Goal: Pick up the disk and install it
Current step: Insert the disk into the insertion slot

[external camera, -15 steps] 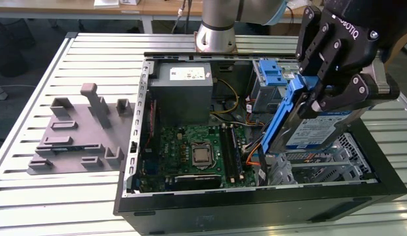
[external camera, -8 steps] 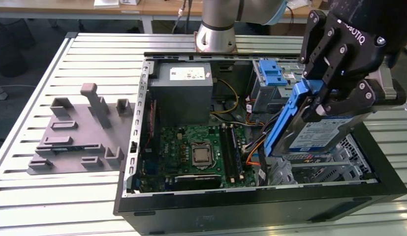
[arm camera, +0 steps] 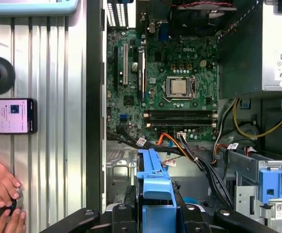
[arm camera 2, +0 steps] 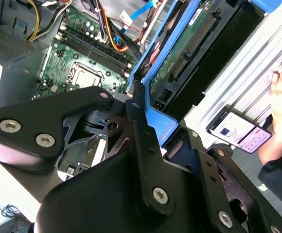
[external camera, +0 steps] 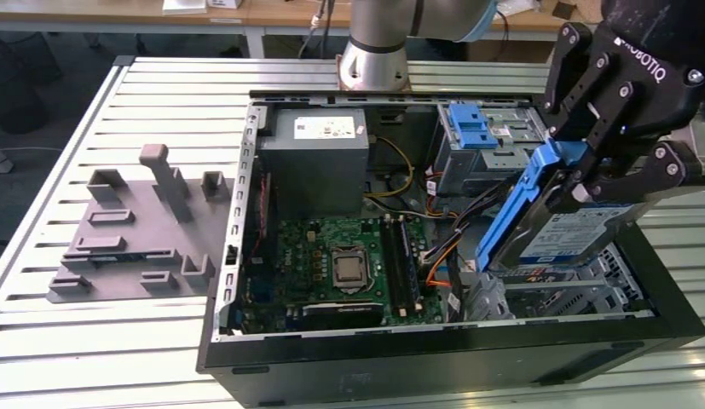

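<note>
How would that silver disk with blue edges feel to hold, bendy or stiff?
Probably stiff: the disk hangs tilted from the gripper without sagging. Likely heavy for its size, since its body looks metal. It might slip, because the gripper pinches its blue frame near one end.

An open case [external camera: 443, 365] is sitting mid-table [external camera: 102, 345] — a holder [external camera: 124, 247] lying toward one edge, a phone [arm camera: 10, 116] beside the case.
</note>
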